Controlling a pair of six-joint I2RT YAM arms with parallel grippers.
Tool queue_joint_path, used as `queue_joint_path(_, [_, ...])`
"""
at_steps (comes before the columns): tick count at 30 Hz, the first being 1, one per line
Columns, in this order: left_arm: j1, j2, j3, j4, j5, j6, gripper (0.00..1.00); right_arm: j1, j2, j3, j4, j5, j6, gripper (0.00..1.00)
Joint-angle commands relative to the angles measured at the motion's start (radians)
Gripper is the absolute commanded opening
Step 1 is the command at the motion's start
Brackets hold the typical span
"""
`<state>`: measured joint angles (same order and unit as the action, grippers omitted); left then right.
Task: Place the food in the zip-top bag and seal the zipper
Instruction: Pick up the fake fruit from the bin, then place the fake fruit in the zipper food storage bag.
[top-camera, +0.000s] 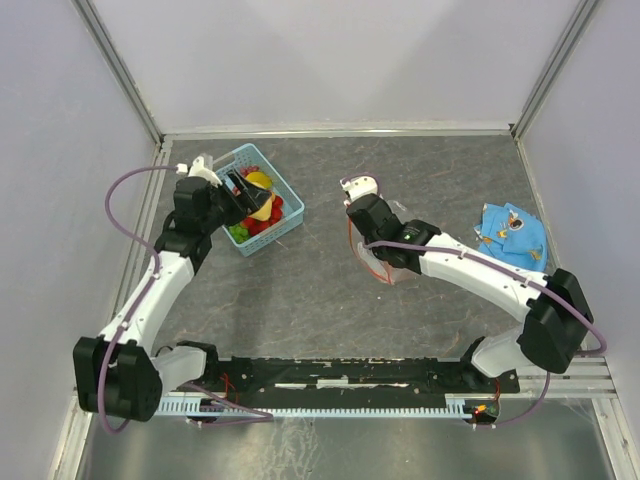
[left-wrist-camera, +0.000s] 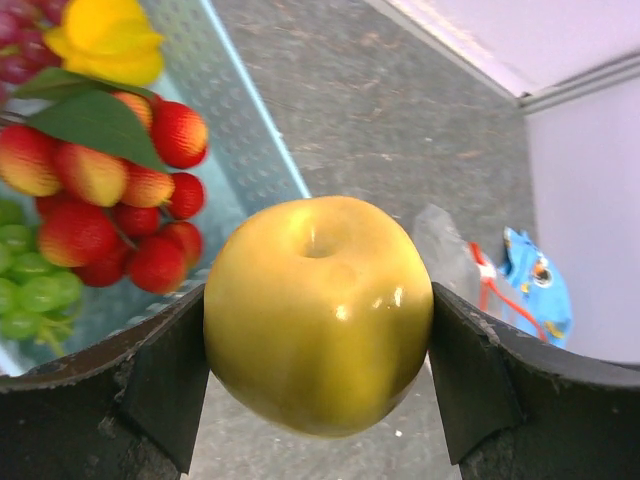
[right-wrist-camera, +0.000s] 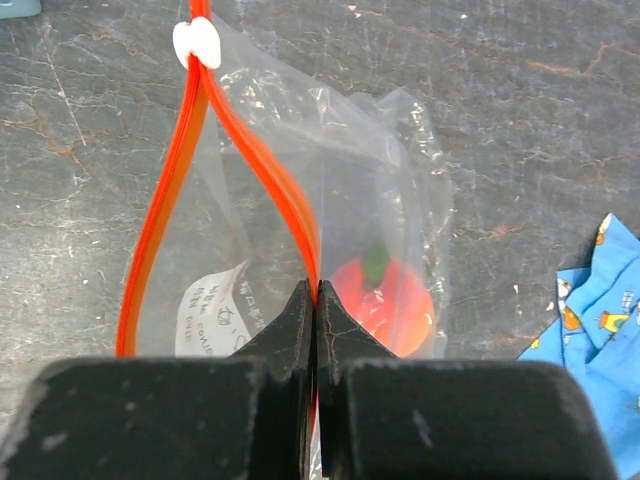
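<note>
My left gripper is shut on a round yellow toy fruit and holds it over the basket; in the top view this gripper is over the light blue basket. The basket holds red strawberries, green grapes and another yellow fruit. My right gripper is shut on one side of the zip-top bag's red-orange zipper, and the mouth gapes open. An orange peach lies inside the bag. From above, the bag lies under the right arm.
A blue cloth-like object lies at the right of the table and shows in the right wrist view. A white slider clip sits at the zipper's far end. The cell walls stand close behind and at both sides.
</note>
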<state>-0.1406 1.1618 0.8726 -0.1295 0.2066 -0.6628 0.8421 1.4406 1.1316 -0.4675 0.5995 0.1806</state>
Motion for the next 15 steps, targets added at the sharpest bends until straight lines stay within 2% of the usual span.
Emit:
queue_joint_path(1, [-0.062, -0.079, -0.064, 0.184, 0.063, -0.122, 0.42, -0.003, 0.008, 0.06, 0.046, -0.034, 0.051, 0.02])
queue_joint_path(15, [-0.338, -0.13, -0.236, 0.552, -0.049, -0.306, 0.41, -0.003, 0.01, 0.047, 0.115, -0.109, 0.141, 0.02])
